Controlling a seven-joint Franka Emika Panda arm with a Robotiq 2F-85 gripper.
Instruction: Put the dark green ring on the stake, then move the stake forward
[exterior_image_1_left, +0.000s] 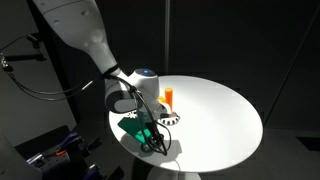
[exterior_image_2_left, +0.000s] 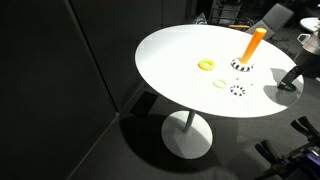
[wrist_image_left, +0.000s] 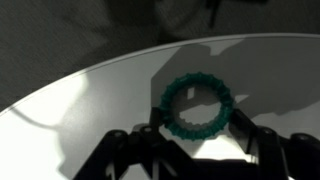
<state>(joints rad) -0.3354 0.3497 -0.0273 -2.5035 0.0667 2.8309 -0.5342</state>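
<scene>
The small dark green ridged ring (wrist_image_left: 198, 131) lies flat on the round white desk (wrist_image_left: 90, 100), its rim bracketed at 4 and 8 o'clock by the black end effector (wrist_image_left: 198, 126), still fairly wide open and closing; whether it grips I cannot tell. The orange peg stake (exterior_image_1_left: 168, 97) stands apart at 1 o'clock, free to receive it

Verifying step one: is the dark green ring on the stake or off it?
Off. The dark green ring lies flat on the table between the fingers of the gripper; the stake stands apart, with a black-and-white ring around its foot.
</scene>
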